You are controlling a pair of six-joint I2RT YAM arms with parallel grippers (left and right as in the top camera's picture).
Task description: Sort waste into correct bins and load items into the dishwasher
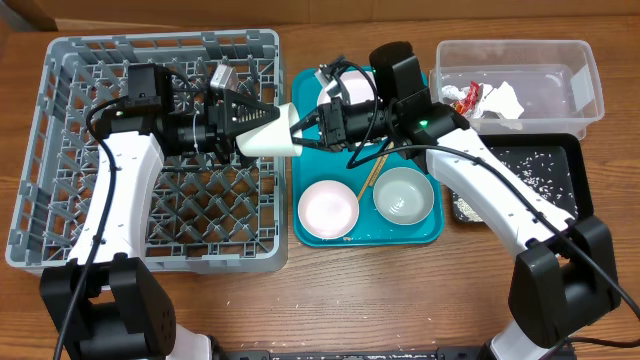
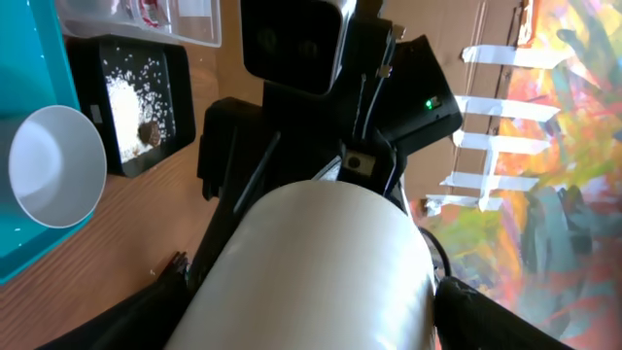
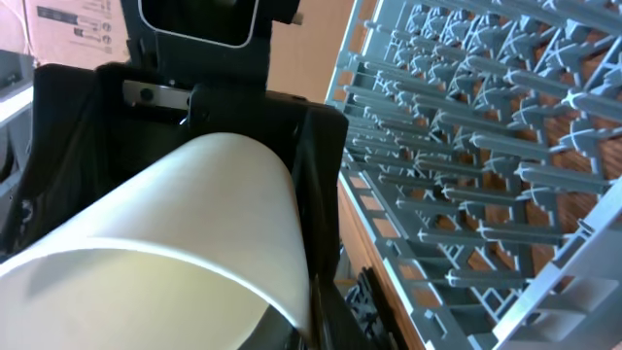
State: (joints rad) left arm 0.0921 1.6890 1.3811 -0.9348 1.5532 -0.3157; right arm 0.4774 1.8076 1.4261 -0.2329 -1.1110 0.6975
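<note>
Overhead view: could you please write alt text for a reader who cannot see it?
The left gripper and the right gripper meet at a white cup lying sideways, between a grey dish rack and a teal tray holding two bowls. Beyond it stand a clear tub with crumpled waste and a black tray with rice.

A teal tray (image 1: 366, 228) lies flat on the brown wooden surface (image 1: 330, 300), about midway between its left and right edges. Beyond the surface, the left wrist view shows a colourful painted panel (image 2: 573, 194) crossed by white strips (image 2: 505, 107).
</note>
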